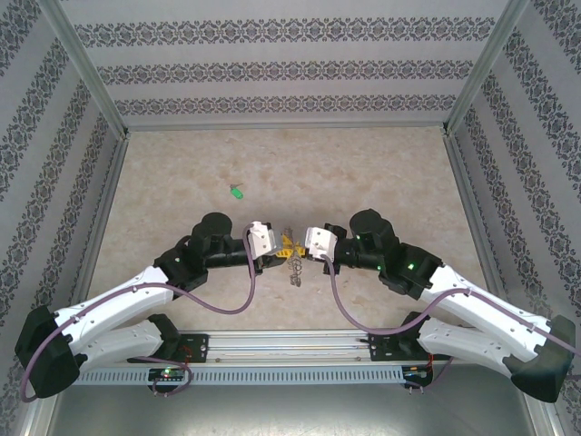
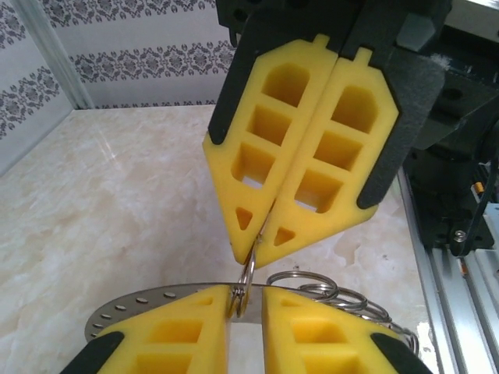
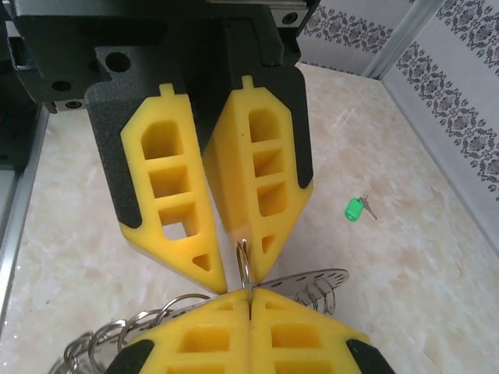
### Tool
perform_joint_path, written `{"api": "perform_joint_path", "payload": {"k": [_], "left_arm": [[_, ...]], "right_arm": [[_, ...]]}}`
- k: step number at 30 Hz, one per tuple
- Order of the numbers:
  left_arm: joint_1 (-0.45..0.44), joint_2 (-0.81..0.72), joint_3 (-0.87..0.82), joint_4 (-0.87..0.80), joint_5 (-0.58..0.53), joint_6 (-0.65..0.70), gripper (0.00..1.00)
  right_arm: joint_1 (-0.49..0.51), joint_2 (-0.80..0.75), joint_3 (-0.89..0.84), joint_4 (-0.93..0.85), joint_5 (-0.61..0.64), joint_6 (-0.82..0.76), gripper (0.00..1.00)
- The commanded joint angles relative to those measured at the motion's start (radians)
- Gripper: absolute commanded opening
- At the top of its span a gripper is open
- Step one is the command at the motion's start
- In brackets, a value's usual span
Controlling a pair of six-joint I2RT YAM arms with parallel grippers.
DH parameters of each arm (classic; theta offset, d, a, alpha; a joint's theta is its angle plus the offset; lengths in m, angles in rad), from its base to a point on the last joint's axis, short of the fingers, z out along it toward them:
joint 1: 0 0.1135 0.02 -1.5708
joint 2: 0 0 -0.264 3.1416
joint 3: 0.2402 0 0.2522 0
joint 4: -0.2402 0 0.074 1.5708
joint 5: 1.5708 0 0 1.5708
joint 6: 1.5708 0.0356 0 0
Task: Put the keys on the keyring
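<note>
Place: a robotics lab test cell is showing here, not a home or a shop.
Walls: patterned paper panels (image 1: 290, 68) are closing in the table (image 1: 381, 173) on three sides like a booth.
Frame: bare aluminium posts (image 1: 86, 68) are holding the panels up.
Arms: two white-and-black robot arms (image 1: 118, 309) are sitting on a metal rail (image 1: 290, 341) at the table's near edge.
Cabling: purple cables (image 1: 231, 304) are running loose along the arms; a green status light (image 1: 411, 266) is glowing.
Hands: the left hand (image 2: 245, 300) and the right hand (image 3: 249, 300) are wearing yellow lattice fingers.

Marble-look table (image 1: 182, 163) w/ patterned walls (image 1: 272, 64), alu frame posts (image 1: 84, 64).
</note>
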Motion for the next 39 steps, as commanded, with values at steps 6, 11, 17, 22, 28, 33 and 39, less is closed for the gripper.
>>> {"api": "perform_joint_path", "payload": {"k": [6,11,17,22,28,33,39], "left_arm": [[-0.030,-0.024,0.021,-0.041,-0.041,0.040,0.13],[-0.041,-0.028,0.012,-0.040,-0.052,0.046,0.11],[-0.045,-0.035,0.009,-0.041,-0.060,0.048,0.13],[-0.050,-0.034,0.006,-0.038,-0.064,0.047,0.12],[-0.052,-0.034,0.005,-0.032,-0.055,0.045,0.12],[-0.052,-0.034,0.006,-0.032,-0.054,0.043,0.19],[-0.053,-0.031,0.007,-0.036,-0.058,0.046,0.18]], "right_arm": [[0.029,0.015,0.004,-0.005,0.054,-0.048,0.00],[0.037,0.024,0.018,-0.020,0.057,-0.053,0.00],[0.047,0.042,0.026,-0.028,0.062,-0.054,0.00],[0.051,0.044,0.029,-0.036,0.064,-0.056,0.00],[0.054,0.043,0.027,-0.039,0.061,-0.056,0.00],[0.056,0.043,0.027,-0.040,0.063,-0.056,0.00],[0.057,0.037,0.027,-0.041,0.065,-0.058,0.00]]}}
